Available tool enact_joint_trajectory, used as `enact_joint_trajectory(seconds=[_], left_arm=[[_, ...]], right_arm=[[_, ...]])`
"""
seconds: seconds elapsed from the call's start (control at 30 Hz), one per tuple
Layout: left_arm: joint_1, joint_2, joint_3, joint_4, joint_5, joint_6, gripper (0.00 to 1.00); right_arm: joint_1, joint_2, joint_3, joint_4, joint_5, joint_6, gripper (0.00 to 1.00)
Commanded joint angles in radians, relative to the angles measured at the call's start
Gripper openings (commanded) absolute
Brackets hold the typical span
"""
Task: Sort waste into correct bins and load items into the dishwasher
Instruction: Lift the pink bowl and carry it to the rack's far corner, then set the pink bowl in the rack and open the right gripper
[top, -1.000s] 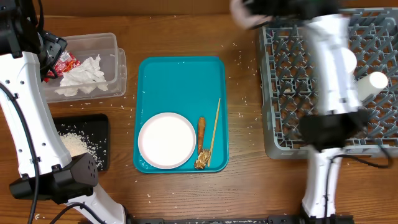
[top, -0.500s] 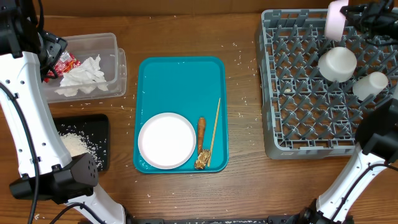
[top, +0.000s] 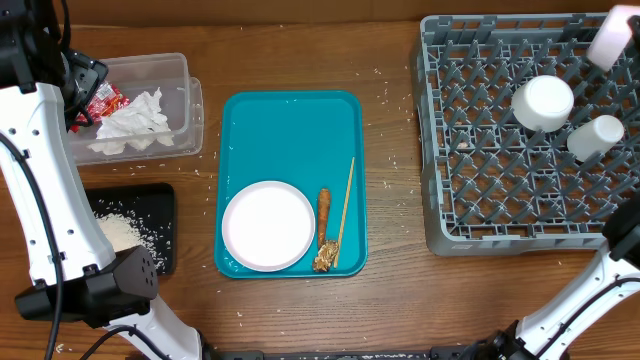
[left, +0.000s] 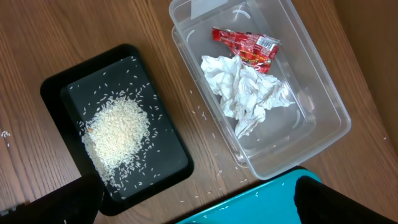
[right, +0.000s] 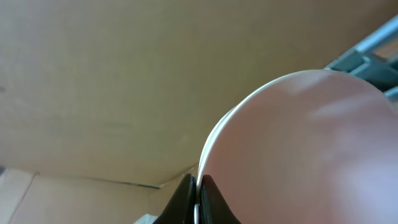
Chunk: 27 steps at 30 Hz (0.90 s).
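Over the back right corner of the grey dish rack (top: 480, 170), the right gripper (right: 196, 186) is carrying the pale pink plate (top: 608, 40) on edge, with its jaws clenched on the plate's rim. In the right wrist view the plate is filling the lower right of the frame.

A second ago the right arm was sweeping as a blur across the rack. Half a second ago the plate was hanging over the rack's back edge, behind the upturned white bowl (top: 543, 103). Now it is sitting further right, close to the frame's edge, and the arm is no longer covering the pegs. The bowl and the white cup (top: 595, 137) are resting in the rack just as before.

That suggests the plate is being lined up for a slot along the right side and is not yet set down.

Nothing is changing on the left. The left gripper (left: 193, 208) is hovering with its jaws spread wide and empty above the clear tub (left: 323, 99), which is holding the crumpled napkin (left: 245, 93) and the red wrapper (left: 245, 45). The rice (left: 115, 134) is lying in the black tray (left: 53, 87).

Still waiting on the teal tray (top: 290, 130) are the second white bowl (top: 268, 225), the carrot (top: 323, 215) and the brown food scrap (top: 324, 260).
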Motion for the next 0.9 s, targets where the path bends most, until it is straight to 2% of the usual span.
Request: enact_joint_trajectory(seconds=[0.0, 0.37, 0.87], left_arm=[[-0.007, -0.011, -0.001, -0.001, -0.004, -0.013, 1.0], [-0.007, -0.011, -0.001, -0.001, -0.003, -0.013, 1.0], [-0.007, -0.011, -0.001, -0.001, -0.003, -0.013, 1.0]], right_arm=[[0.025, -0.012, -0.007, 0.013, 0.02, 0.033, 0.04], [0.044, 0.11, -0.007, 0.132, -0.029, 0.12, 0.04], [-0.037, 0.117, -0.007, 0.137, 0.016, 0.143, 0.09]])
